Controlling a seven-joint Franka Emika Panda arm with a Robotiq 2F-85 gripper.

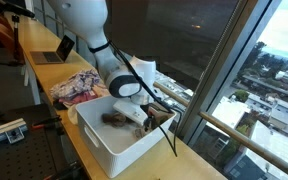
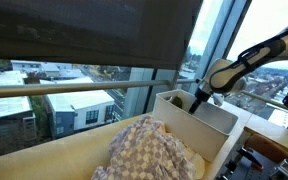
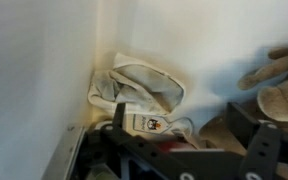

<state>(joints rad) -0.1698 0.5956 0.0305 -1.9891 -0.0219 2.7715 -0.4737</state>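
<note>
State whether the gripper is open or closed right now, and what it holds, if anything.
Gripper: open, holding nothing; it hangs inside the white bin, over the clothes there.

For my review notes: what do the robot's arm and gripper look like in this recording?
The arm is white, built of smooth rounded segments, with a dark band at the wrist joint. A thin black cable loops along its lower part. The gripper is black and boxy; the wrist view shows only dark, angular parts of it. No readable markings show.
</note>
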